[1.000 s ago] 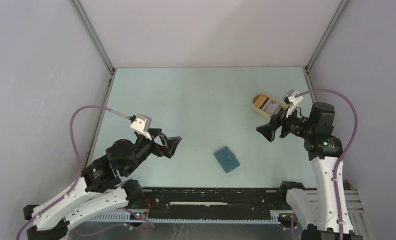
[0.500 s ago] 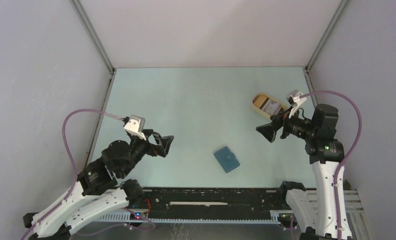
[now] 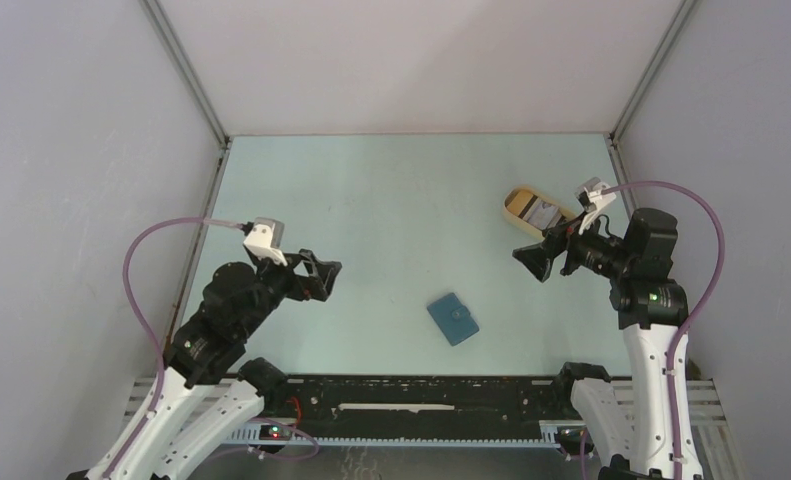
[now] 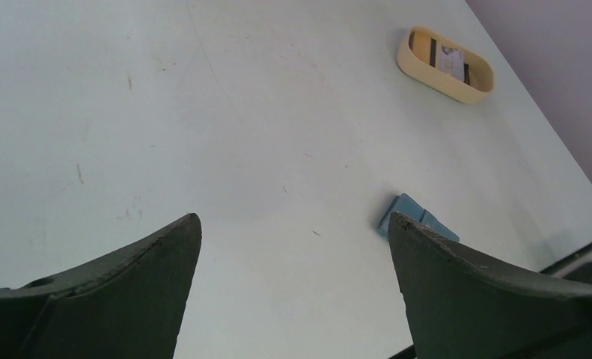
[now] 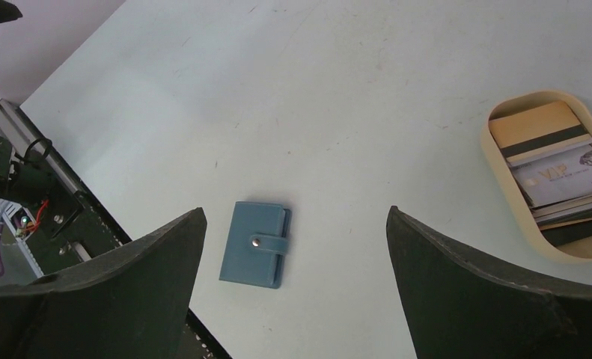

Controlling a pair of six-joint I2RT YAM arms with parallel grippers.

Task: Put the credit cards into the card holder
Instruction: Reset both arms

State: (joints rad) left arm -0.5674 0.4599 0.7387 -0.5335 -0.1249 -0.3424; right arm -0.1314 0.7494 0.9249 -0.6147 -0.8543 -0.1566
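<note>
Pale table [image 3: 391, 190]: closed wallet [image 3: 453, 318] lower centre, apart from wide-open empty left gripper [image 3: 328, 278] and right gripper [image 3: 529, 263]; cards [image 3: 543, 213] in tray [image 3: 511, 204] upper right.

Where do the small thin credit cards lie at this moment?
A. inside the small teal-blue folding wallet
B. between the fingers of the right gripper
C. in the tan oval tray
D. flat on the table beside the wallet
C: the right wrist view shows the credit cards stacked in the tan oval tray, while the teal-blue folding wallet lies snapped shut, apart from it.
</note>
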